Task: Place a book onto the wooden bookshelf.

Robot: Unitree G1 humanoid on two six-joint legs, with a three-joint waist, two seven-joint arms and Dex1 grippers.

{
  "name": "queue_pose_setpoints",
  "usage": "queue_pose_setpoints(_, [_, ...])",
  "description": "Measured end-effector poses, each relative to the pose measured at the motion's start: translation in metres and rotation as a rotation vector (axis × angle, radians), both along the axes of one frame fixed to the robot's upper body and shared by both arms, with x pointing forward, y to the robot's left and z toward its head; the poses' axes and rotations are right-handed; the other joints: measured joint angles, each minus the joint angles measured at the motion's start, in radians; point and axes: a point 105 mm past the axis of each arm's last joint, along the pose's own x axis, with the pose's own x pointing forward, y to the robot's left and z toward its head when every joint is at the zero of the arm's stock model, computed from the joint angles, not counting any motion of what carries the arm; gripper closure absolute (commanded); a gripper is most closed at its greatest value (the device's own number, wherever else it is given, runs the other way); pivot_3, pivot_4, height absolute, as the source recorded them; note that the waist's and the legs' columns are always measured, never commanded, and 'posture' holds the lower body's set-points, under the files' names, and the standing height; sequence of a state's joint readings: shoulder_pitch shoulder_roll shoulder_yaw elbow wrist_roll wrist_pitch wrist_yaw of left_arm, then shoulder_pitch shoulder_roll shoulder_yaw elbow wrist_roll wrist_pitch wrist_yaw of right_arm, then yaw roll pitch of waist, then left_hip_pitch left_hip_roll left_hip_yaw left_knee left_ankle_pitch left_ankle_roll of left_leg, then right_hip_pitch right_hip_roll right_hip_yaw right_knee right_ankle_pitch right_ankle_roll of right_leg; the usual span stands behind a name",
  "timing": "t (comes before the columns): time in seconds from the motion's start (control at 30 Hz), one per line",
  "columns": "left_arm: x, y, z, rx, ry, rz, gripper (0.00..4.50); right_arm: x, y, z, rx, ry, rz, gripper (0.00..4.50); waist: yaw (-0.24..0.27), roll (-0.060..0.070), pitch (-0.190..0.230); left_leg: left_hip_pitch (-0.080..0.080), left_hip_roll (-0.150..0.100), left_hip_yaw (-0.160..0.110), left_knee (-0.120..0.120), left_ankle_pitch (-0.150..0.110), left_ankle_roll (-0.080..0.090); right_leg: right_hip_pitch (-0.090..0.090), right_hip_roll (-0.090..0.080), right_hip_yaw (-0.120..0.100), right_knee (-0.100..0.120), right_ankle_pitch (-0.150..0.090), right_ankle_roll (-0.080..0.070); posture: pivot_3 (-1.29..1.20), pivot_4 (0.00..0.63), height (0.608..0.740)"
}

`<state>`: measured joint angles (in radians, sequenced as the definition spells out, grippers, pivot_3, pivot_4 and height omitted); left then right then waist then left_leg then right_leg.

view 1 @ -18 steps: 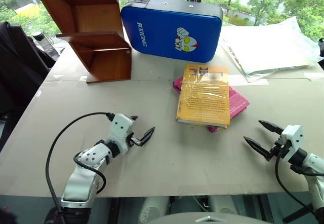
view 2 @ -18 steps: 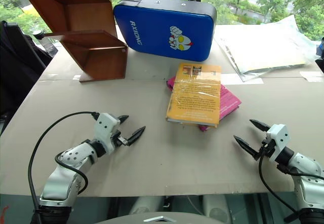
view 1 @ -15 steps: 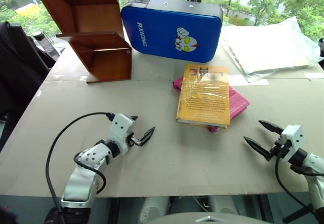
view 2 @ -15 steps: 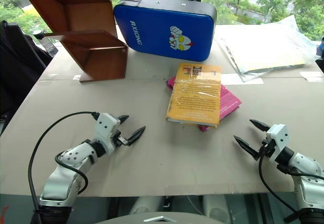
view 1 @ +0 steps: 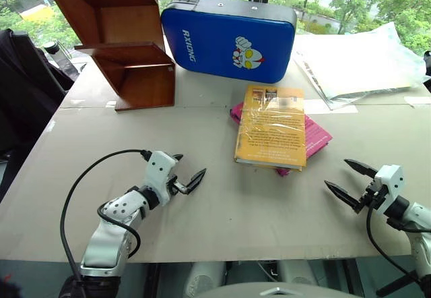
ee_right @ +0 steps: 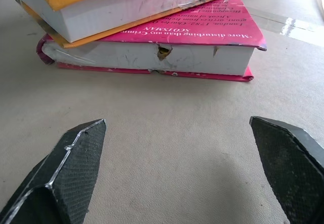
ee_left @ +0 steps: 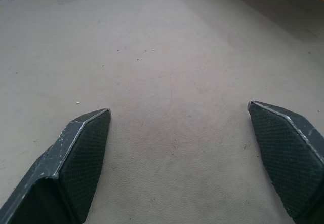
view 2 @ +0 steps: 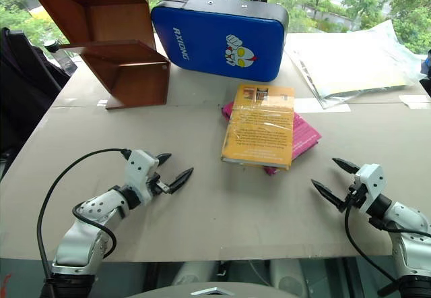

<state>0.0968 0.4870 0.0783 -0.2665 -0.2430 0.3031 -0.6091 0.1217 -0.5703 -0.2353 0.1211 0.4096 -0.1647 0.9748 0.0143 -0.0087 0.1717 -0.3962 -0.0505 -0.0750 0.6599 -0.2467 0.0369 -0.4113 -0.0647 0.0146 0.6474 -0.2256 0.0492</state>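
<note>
I've got both grippers low over the bench, empty. The book [view 1: 271, 126] lies flat mid-bench on top of a pink book [view 1: 316, 136], long axis running away from me toward the blue case [view 1: 229, 36]. My right gripper [view 1: 347, 181], fingers spread wide, looks straight at the stack's near edge and seems nearer; my left gripper [view 1: 188, 172], fingers apart too, sits off to the book's left. The wooden bookshelf [view 1: 124, 42] waits far left.

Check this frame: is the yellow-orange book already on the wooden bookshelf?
No, the yellow-orange book lies on the pink book on the table, apart from the wooden bookshelf.
</note>
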Motion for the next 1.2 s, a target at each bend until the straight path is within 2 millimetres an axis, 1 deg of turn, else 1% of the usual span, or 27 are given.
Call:
queue_pose_setpoints(0.27, [0.002, 0.0, 0.003, -0.018, 0.023, -0.021, 0.04, 0.0, -0.001, 0.001, 0.002, -0.001, 0.002, 0.0, 0.001, 0.0, 0.0, 0.0, 0.0, 0.0, 0.0, 0.0, 0.0, 0.0, 0.0, 0.0, 0.0, 0.0, 0.0, 0.0, 0.15, 0.74])
queue_pose_setpoints(0.37, [0.002, -0.005, 0.004, -0.062, 0.038, -0.046, 0.04, -0.005, 0.0, 0.009, 0.018, -0.013, 0.034, 0.0, 0.002, 0.0, 0.0, 0.0, 0.0, 0.0, 0.0, 0.0, 0.0, 0.0, 0.0, 0.0, 0.0, 0.0, 0.0, 0.0, 0.15, 0.74])
queue_pose_setpoints(0.47, [0.01, -0.019, 0.014, -0.191, 0.052, -0.066, 0.04, -0.013, 0.005, 0.023, 0.057, -0.029, 0.1, 0.0, 0.001, 0.0, 0.0, -0.001, 0.0, 0.0, 0.0, 0.0, 0.0, 0.0, 0.0, -0.001, 0.0, 0.0, 0.001, 0.0, 0.15, 0.74])
queue_pose_setpoints(0.5, [0.015, -0.024, 0.02, -0.259, 0.06, -0.065, 0.04, -0.017, 0.006, 0.028, 0.073, -0.02, 0.122, 0.0, 0.003, 0.0, 0.0, -0.001, 0.0, -0.001, 0.0, 0.0, 0.0, 0.0, 0.0, -0.002, 0.0, 0.002, 0.003, 0.0, 0.15, 0.74])
queue_pose_setpoints(0.53, [0.022, -0.029, 0.03, -0.336, 0.069, -0.065, 0.04, -0.021, 0.008, 0.037, 0.084, -0.02, 0.151, 0.0, 0.003, 0.0, 0.0, -0.001, 0.0, -0.002, 0.0, 0.0, 0.0, 0.0, 0.0, -0.002, 0.0, 0.002, 0.004, 0.0, 0.15, 0.74])
queue_pose_setpoints(0.57, [0.025, -0.032, 0.034, -0.371, 0.084, -0.075, 0.04, -0.023, 0.009, 0.043, 0.088, -0.025, 0.167, 0.0, 0.001, -0.001, 0.0, -0.001, 0.0, -0.002, 0.0, 0.0, 0.0, 0.0, 0.0, -0.002, 0.0, 0.002, 0.004, 0.0, 0.15, 0.74])
queue_pose_setpoints(0.6, [0.027, -0.037, 0.04, -0.41, 0.114, -0.101, 0.04, -0.025, 0.009, 0.054, 0.089, -0.041, 0.185, 0.0, -0.003, 0.0, 0.0, -0.001, 0.0, -0.001, 0.0, 0.0, 0.0, 0.0, 0.001, -0.002, 0.0, 0.003, 0.004, 0.0, 0.15, 0.74])
queue_pose_setpoints(0.63, [0.027, -0.039, 0.041, -0.422, 0.127, -0.111, 0.04, -0.026, 0.008, 0.057, 0.09, -0.046, 0.188, 0.0, -0.005, 0.0, 0.0, 0.0, 0.0, -0.001, 0.0, 0.0, 0.0, 0.0, 0.001, -0.001, 0.0, 0.002, 0.004, 0.0, 0.15, 0.74])
queue_pose_setpoints(0.7, [0.033, -0.054, 0.037, -0.475, 0.248, -0.18, 0.04, -0.027, 0.007, 0.066, 0.091, -0.038, 0.201, 0.0, -0.001, 0.0, 0.0, -0.001, -0.001, -0.002, 0.0, 0.0, 0.0, 0.0, 0.002, -0.003, 0.0, 0.003, 0.005, 0.0, 0.15, 0.74])
queue_pose_setpoints(0.73, [0.034, -0.057, 0.037, -0.481, 0.267, -0.192, 0.04, -0.026, 0.007, 0.069, 0.087, -0.043, 0.208, 0.0, -0.001, -0.001, 0.0, -0.001, -0.001, -0.002, 0.0, 0.0, 0.0, 0.0, 0.003, -0.004, 0.0, 0.003, 0.005, 0.0, 0.15, 0.74])
queue_pose_setpoints(0.8, [0.044, -0.07, 0.033, -0.52, 0.367, -0.235, 0.04, -0.028, 0.007, 0.076, 0.083, -0.044, 0.231, 0.0, 0.002, -0.001, 0.001, 0.0, -0.001, -0.002, 0.001, 0.0, 0.0, 0.001, 0.005, -0.007, 0.0, 0.003, 0.005, 0.0, 0.15, 0.74])
queue_pose_setpoints(0.83, [0.052, -0.077, 0.032, -0.546, 0.42, -0.242, 0.04, -0.028, 0.007, 0.079, 0.083, -0.043, 0.242, 0.0, 0.004, -0.002, 0.001, -0.001, -0.001, -0.002, 0.002, 0.0, 0.0, 0.002, 0.006, -0.008, 0.0, 0.003, 0.005, 0.0, 0.15, 0.74])
queue_pose_setpoints(0.93, [0.067, -0.089, 0.037, -0.559, 0.484, -0.266, 0.04, -0.031, 0.005, 0.088, 0.098, -0.05, 0.258, 0.0, 0.001, -0.002, 0.001, -0.002, -0.002, -0.002, 0.003, 0.0, 0.0, 0.002, 0.006, -0.007, 0.0, 0.003, 0.005, 0.0, 0.15, 0.74])
queue_pose_setpoints(1.03, [0.072, -0.101, 0.037, -0.583, 0.541, -0.314, 0.04, -0.036, 0.001, 0.101, 0.124, -0.06, 0.265, 0.0, -0.001, -0.002, 0.001, -0.002, -0.002, -0.001, 0.003, 0.0, 0.0, 0.002, 0.004, -0.006, 0.0, 0.003, 0.005, 0.0, 0.15, 0.74])
queue_pose_setpoints(1.1, [0.075, -0.108, 0.035, -0.63, 0.575, -0.341, 0.04, -0.042, 0.001, 0.103, 0.143, -0.042, 0.274, 0.0, 0.001, -0.002, 0.001, -0.002, -0.002, -0.002, 0.003, 0.0, 0.0, 0.002, 0.002, -0.006, 0.0, 0.003, 0.005, 0.0, 0.15, 0.74])
queue_pose_setpoints(1.2, [0.078, -0.112, 0.034, -0.676, 0.602, -0.372, 0.04, -0.047, 0.001, 0.102, 0.16, -0.016, 0.282, 0.0, 0.009, -0.002, 0.001, -0.002, -0.003, -0.003, 0.003, 0.0, 0.0, 0.002, 0.0, -0.005, 0.0, 0.003, 0.005, 0.0, 0.15, 0.74])
